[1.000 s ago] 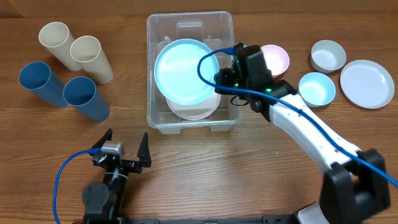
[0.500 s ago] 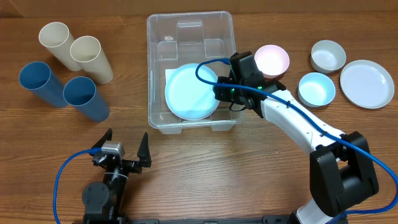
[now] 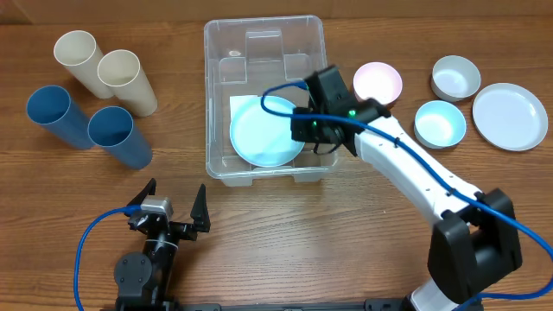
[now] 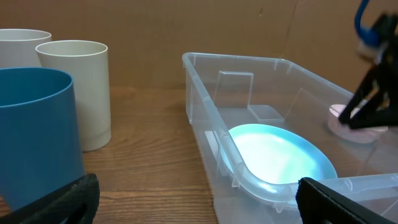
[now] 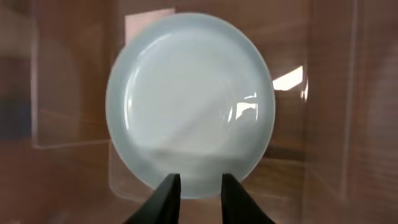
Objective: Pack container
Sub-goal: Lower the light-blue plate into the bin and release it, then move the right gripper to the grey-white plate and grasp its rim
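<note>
The clear container [image 3: 210,104] stands at the table's middle back. A light blue plate [image 3: 266,131] lies flat on another plate inside it, partly over the white label [image 3: 238,104]. My right gripper [image 3: 300,130] hangs over the container's right side, just above the plate's edge. In the right wrist view its fingers [image 5: 199,182] are open, with the plate [image 5: 189,99] lying beyond the tips and nothing between them. My left gripper [image 3: 170,207] is open and empty near the front edge. The left wrist view shows the container [image 4: 249,60] and the plate [image 4: 280,155].
Two cream cups [image 3: 128,80] and two blue cups [image 3: 117,134] stand at the left. A pink bowl [image 3: 378,82], a light blue bowl [image 3: 440,122], a grey-white bowl [image 3: 455,76] and a white plate [image 3: 510,116] lie to the right of the container.
The light blue plate went from being held tilted above the container to lying flat on another plate inside it. My right gripper let it go and shifted slightly toward the front. The left arm has not moved.
</note>
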Tool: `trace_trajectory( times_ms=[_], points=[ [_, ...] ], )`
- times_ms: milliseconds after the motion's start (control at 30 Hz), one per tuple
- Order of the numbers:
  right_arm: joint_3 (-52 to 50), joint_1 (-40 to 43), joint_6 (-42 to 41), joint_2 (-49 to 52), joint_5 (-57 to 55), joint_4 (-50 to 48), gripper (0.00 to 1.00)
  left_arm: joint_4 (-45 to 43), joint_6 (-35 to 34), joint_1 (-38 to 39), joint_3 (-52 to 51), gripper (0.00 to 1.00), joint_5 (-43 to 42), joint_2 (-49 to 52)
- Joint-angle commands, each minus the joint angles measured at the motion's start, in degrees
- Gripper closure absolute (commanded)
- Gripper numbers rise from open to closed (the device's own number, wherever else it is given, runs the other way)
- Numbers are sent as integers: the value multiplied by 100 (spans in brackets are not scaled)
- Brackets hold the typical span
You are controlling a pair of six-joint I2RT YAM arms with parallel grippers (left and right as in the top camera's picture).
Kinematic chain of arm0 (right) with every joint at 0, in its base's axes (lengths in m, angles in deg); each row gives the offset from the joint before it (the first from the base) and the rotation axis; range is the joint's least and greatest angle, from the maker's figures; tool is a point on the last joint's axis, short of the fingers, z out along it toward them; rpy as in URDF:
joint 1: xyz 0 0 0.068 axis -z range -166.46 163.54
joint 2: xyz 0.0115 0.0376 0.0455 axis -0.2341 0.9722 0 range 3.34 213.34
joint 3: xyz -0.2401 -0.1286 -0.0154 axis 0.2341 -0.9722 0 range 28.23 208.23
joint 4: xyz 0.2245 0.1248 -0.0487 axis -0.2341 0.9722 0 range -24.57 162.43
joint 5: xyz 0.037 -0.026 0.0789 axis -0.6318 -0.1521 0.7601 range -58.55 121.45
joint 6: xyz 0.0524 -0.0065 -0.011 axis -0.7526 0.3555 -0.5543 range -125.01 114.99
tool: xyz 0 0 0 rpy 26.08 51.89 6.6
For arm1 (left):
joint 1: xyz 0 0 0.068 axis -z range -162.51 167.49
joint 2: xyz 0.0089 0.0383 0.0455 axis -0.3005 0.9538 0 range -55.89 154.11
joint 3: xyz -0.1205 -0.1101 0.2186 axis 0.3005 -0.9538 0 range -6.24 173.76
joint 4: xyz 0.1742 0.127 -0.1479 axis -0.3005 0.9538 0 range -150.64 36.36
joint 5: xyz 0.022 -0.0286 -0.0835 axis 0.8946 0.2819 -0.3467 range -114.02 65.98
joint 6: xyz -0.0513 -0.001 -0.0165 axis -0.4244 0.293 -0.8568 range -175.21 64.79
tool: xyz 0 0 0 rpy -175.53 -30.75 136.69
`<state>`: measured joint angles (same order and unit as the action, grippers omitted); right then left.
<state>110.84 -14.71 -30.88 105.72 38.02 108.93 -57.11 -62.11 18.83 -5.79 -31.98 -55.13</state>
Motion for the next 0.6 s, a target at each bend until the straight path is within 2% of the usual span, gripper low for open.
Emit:
trace_trajectory(
  times_ms=[0,67,167,233,400,567],
  points=[
    [1215,267,-280,-437,-1058,809,73,9,48,-59,-17,0,-61,-48],
    [1563,566,-468,-468,-1403,1248,67,9,48,-59,-17,0,-61,-48],
    [1864,1506,-686,-468,-1558,1788,55,9,48,-59,-17,0,-59,-48],
    [1860,2603,-896,-413,-1543,2146,53,9,48,-59,-17,0,-61,-48],
    [1860,4754,-890,-4,-1084,2371,51,9,48,-59,-17,0,-61,-48],
    [1860,5982,-892,892,-970,2238,50,9,48,-59,-17,0,-61,-48]
  ],
)
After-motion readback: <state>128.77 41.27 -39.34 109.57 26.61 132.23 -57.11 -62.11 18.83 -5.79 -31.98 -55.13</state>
